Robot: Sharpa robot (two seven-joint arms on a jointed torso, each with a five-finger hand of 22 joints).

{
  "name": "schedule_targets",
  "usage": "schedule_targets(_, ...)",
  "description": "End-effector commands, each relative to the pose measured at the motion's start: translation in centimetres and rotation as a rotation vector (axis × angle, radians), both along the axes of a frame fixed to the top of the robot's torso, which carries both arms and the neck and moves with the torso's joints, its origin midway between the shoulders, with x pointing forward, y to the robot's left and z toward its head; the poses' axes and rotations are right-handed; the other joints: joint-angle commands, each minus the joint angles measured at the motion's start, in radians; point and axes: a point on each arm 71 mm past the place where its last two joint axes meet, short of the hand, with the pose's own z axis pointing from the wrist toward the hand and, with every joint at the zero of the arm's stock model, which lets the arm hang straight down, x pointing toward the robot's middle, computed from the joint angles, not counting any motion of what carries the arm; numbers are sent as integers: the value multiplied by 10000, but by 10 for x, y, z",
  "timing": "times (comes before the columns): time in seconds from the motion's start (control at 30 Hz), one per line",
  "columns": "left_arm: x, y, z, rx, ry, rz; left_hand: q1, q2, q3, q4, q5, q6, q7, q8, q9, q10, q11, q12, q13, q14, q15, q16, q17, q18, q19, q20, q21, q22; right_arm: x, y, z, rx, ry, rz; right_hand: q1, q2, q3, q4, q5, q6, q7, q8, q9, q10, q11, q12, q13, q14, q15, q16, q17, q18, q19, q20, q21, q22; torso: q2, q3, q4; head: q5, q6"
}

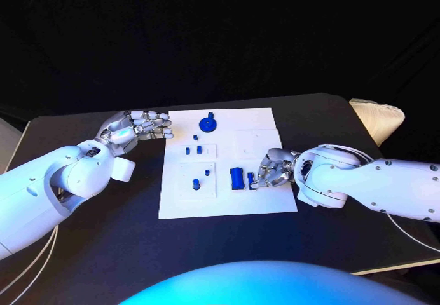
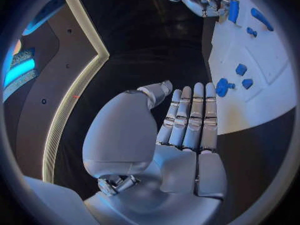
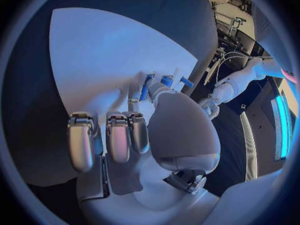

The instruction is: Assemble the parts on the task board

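Bench (image 1: 110, 248): black, matte top. Directly on it: one white task board (image 1: 261, 200), rectangular, lying flat at the middle, its long sides running away from the robot. Left hand (image 1: 137, 130) sits at the board's left edge, near the far corner; whether it touches the bench cannot be told.

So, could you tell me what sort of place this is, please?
Most likely a robotics lab test bench: a black table against dark drapes, and a white task board carrying small blue parts.
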Motion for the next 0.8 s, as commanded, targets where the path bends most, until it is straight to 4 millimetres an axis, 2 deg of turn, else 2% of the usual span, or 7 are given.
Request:
schedule_targets(0.03, -1, -3, 0, -84, -56, -192, -25, 47, -27, 60, 20, 12, 71, 5, -13, -44, 14, -67, 13, 49, -13, -35, 10, 31, 80, -20, -37, -10, -1, -1, 0, 149, -267, -105, -100, 1, -28, 164, 128, -15, -46, 54, -24, 1010, -36, 39, 2581, 1058, -39, 40, 2634, -56, 961, -77, -7, 2491, -3, -5, 0, 16, 1)
schedule_targets(0.13, -1, -3, 0, -85, -56, -192, -25, 47, -27, 60, 20, 12, 71, 5, -13, -44, 14, -67, 13, 49, -13, -35, 10, 31, 80, -20, -37, -10, -1, 0, 3, 490, -451, -163, -259, -81, -105, 338, 523, -38, -30, 63, -49, 1008, -22, 33, 2579, 1058, -28, 40, 2634, -56, 961, -70, -9, 2492, -4, -4, 9, 17, 1)
schedule_targets(0.27, -1, -3, 0, -86, -55, -191, -25, 47, -27, 60, 20, 12, 71, 5, -13, -44, 14, -67, 13, 49, -13, -35, 10, 31, 80, -20, -37, -10, -2, 0, 9, 898, -708, -159, -456, -155, -246, 355, 1044, -40, -23, 97, -65, 1008, -14, 34, 2580, 1058, -21, 40, 2634, -56, 962, -63, -14, 2493, -13, -10, 0, 26, 1)
schedule_targets(0.43, -1, -3, 0, -91, -56, -191, -25, 47, -27, 60, 20, 12, 71, 5, -13, -44, 14, -67, 13, 49, -13, -35, 10, 31, 80, -20, -37, -10, -4, 4, 18, 1234, -980, -10, -426, -233, -365, 320, 1153, 149, -116, 319, 29, 1029, -82, 87, 2602, 1058, -63, 40, 2634, -63, 970, -84, 26, 2507, -8, -15, -7, 17, 1)
schedule_targets(0.67, 0, -4, 0, -105, -62, -198, -25, 47, -27, 60, 20, 12, 71, 5, -13, -44, 14, -67, 13, 49, -13, -35, 10, 31, 80, -20, -37, -10, -4, 8, 24, 1432, -1178, 92, -404, -253, -390, 315, 1141, 164, -133, 360, 49, 1030, -97, 89, 2603, 1058, -76, 40, 2634, -63, 970, -93, 24, 2507, -9, -11, 2, 37, 5)
schedule_targets(0.73, 0, -4, 0, -111, -72, -185, -25, 47, -27, 60, 20, 12, 71, 5, -13, -44, 14, -67, 13, 49, -13, -35, 10, 31, 80, -20, -37, -10, -4, 9, 25, 1529, -1312, 59, -391, -259, -397, 310, 1139, 165, -139, 372, 55, 1031, -102, 92, 2604, 1058, -80, 40, 2634, -64, 971, -96, 30, 2509, -8, -9, 2, 50, 24)
schedule_targets(0.8, 0, -4, 0, -123, -87, -164, -25, 47, -27, 60, 20, 12, 71, 5, -13, -44, 14, -67, 13, 49, -13, -35, 10, 31, 80, -20, -37, -10, -2, 9, 27, 1739, -1550, -66, -370, -247, -394, 310, 1149, 156, -144, 383, 61, 1029, -109, 87, 2601, 1058, -87, 40, 2634, -54, 962, -101, -18, 2494, -10, -15, -1, 77, 101)
